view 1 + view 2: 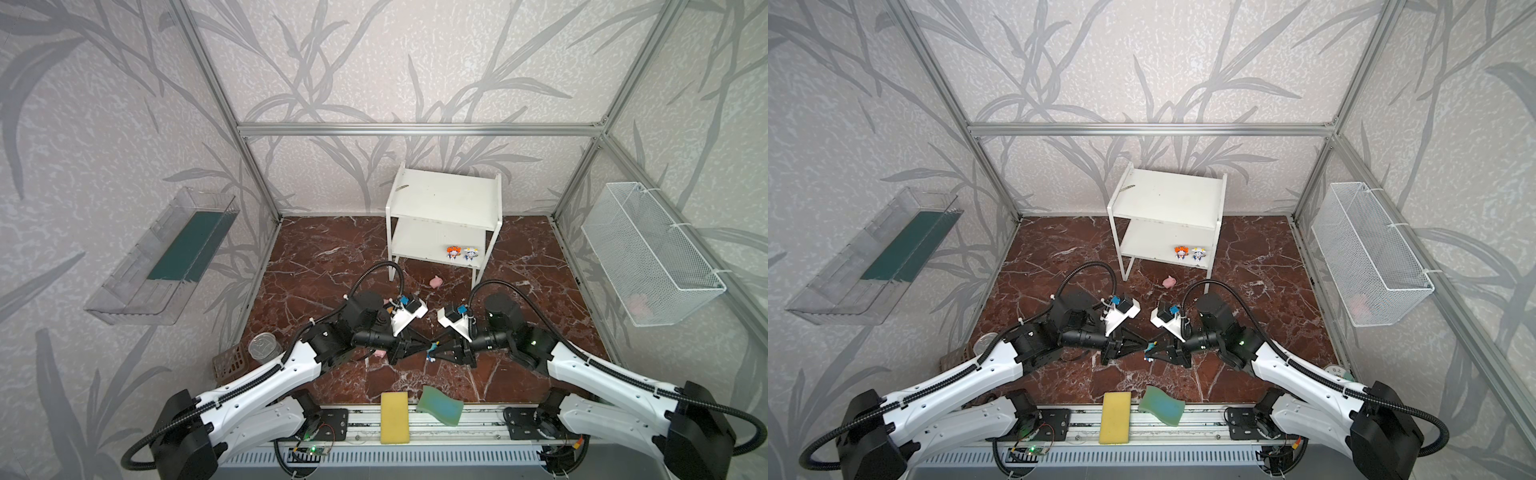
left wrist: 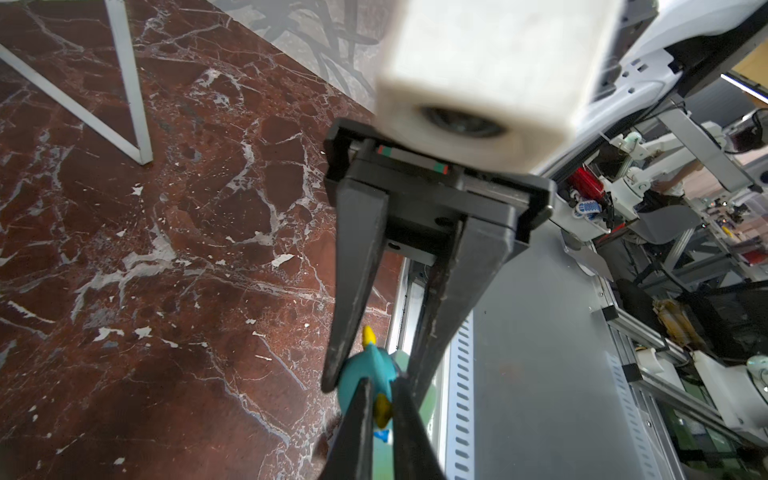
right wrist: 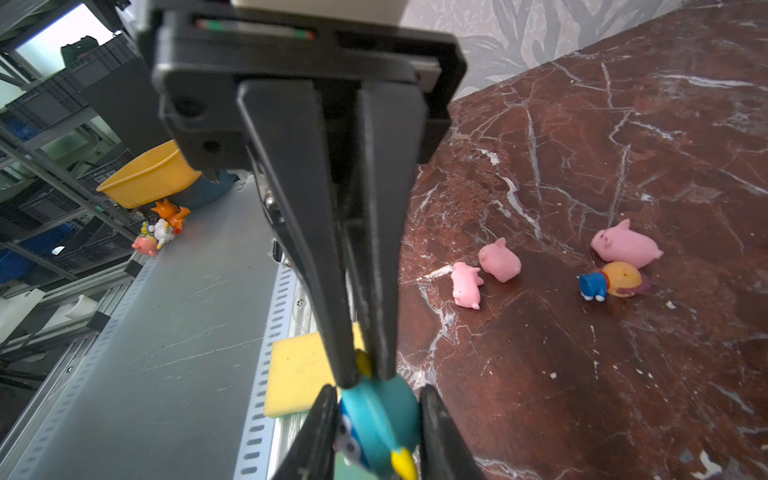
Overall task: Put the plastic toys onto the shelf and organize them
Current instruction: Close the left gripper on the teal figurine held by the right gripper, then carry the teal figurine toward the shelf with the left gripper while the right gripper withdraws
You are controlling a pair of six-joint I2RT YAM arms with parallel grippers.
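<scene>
A blue big-headed figurine (image 1: 432, 351) hangs above the floor's middle, gripped from both sides. My left gripper (image 2: 383, 388) is shut on its yellow tip, and my right gripper (image 3: 378, 399) is shut on its round blue head (image 3: 382, 415). The white shelf (image 1: 444, 199) stands at the back, with an orange figurine (image 1: 453, 252) and a white one (image 1: 470, 252) on its lower board. One pink pig (image 1: 435, 282) lies before the shelf. The right wrist view shows three pigs (image 3: 498, 259) and a fallen figurine (image 3: 611, 282) on the floor.
A yellow sponge (image 1: 394, 417) and a green sponge (image 1: 440, 405) lie at the front edge. A clear tray (image 1: 162, 257) hangs on the left wall, a wire basket (image 1: 652, 253) on the right. A tin (image 1: 262, 345) and brown basket (image 1: 228, 365) sit front left.
</scene>
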